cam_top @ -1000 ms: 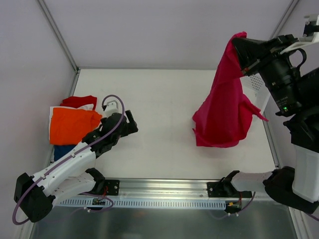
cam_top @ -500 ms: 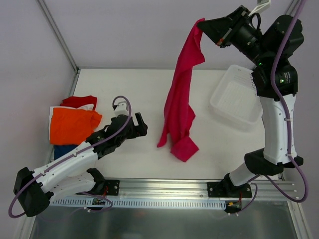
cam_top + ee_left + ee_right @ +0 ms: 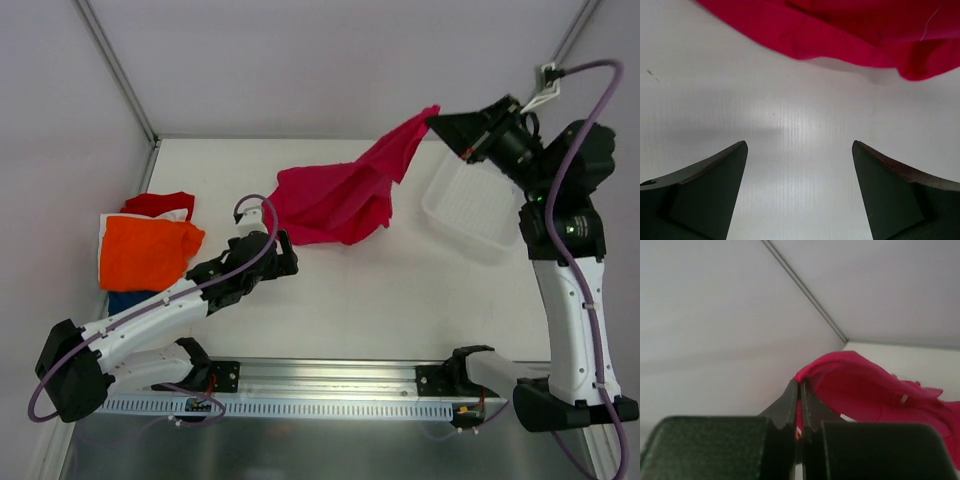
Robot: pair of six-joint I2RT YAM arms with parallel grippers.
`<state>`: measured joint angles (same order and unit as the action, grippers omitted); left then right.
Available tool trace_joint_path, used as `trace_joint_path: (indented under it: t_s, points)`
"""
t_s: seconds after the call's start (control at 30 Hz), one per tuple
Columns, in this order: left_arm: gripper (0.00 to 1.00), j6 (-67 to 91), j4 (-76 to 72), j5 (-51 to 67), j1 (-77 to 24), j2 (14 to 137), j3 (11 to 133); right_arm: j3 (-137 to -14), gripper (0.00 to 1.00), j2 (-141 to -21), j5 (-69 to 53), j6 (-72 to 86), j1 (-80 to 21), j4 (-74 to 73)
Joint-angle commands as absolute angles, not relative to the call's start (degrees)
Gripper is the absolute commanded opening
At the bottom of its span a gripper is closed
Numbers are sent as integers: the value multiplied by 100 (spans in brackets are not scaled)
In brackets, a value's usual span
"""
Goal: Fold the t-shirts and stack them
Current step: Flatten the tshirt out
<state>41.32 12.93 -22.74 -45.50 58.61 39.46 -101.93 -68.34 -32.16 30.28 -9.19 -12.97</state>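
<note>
The magenta-pink t-shirt (image 3: 340, 195) stretches from my right gripper (image 3: 436, 118) down to the middle of the table, its lower part bunched there. My right gripper is shut on one edge of it, held high at the back right; the cloth shows pinched in the right wrist view (image 3: 860, 385). My left gripper (image 3: 283, 252) is open and empty, just in front of the shirt's left end; the shirt's edge (image 3: 840, 35) lies beyond its fingers (image 3: 720, 175). A folded stack sits at the far left: orange (image 3: 145, 250) on top, red (image 3: 160, 203), white and dark blue (image 3: 122, 300) below.
The white perforated plastic basket (image 3: 470, 205) stands at the right edge of the table, below my right arm. Metal frame posts run up the back corners. The front rail lies along the near edge.
My right gripper has swung the pink shirt from the right side across to the table's middle and lowered it. My left gripper has crept forward toward the shirt.
</note>
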Motion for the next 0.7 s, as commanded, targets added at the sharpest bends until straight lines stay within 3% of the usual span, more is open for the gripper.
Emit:
trace_joint_path:
  t_s: [0.0, 0.23, 0.33, 0.5, 0.67]
  points:
    - [87, 4271, 1178, -3047, -4658, 6029, 3867, -8218, 0, -6058, -3042, 2497, -914, -1036]
    - [87, 4044, 1169, -3735, -4649, 6266, 4287, -5444, 0, -4308, -1179, 1565, -1370, -1862]
    - [86, 3712, 881, -3762, -4641, 6696, 4613, -4967, 0, -3930, -915, 1494, -1555, -2074]
    - [80, 2629, -1439, -3138, -4308, 7943, 4727, -4211, 0, -3446, -344, 1380, -1793, -2390]
    - [77, 2277, -1774, -2945, -3807, 9208, 5563, -3876, 0, -3007, -299, 1345, -1819, -2636]
